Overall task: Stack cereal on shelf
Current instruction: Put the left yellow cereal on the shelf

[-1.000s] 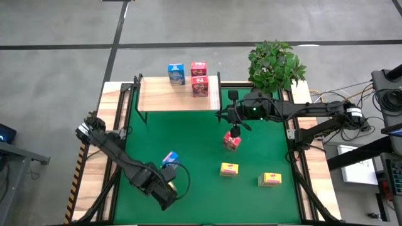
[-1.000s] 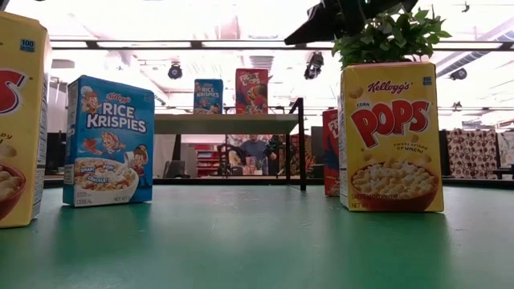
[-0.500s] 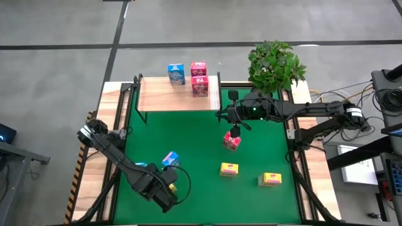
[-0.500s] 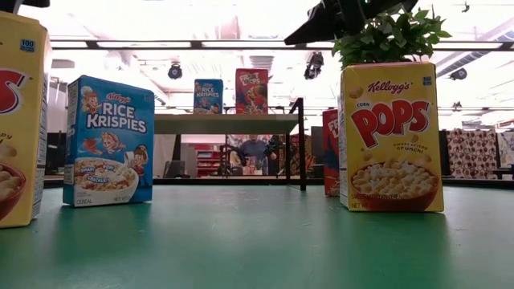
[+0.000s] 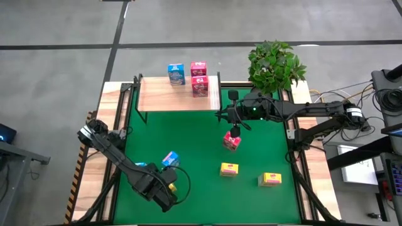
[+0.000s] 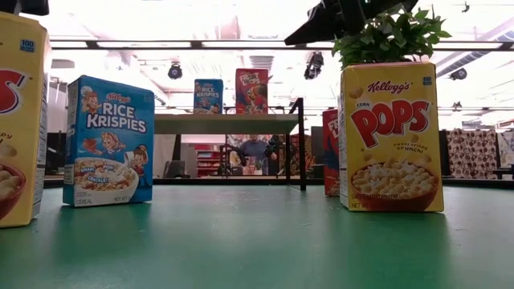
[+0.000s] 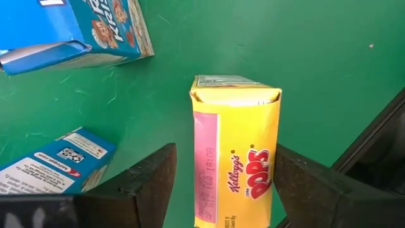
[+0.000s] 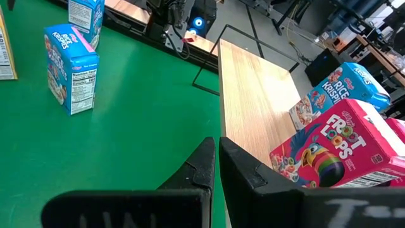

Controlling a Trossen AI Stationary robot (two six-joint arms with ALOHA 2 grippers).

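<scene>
My left gripper [image 7: 228,190] hangs open near the mat's front left, pointing down. Its fingers stand on either side of an upright yellow cereal box [image 7: 235,152], also at the low view's left edge [image 6: 16,120]. Whether they touch it, I cannot tell. In the high view the gripper [image 5: 164,188] hides that box. Two blue boxes [image 7: 69,31] [image 7: 57,164] stand close by. My right gripper [image 8: 217,158] is shut and held above the mat beside the shelf [image 5: 179,95]. The shelf carries a blue box [image 5: 176,73] and two red boxes [image 5: 199,78].
A red box [image 5: 231,142] stands mid-mat below the right arm. Two yellow boxes [image 5: 229,169] [image 5: 271,179] stand near the front right. A potted plant [image 5: 275,63] sits at the far right corner. Bare green mat [image 5: 188,132] lies between the shelf and the boxes.
My left gripper has sunk a little over the yellow box; its dark shape now shows at the top left of the low view. The boxes and my right arm have kept still.
</scene>
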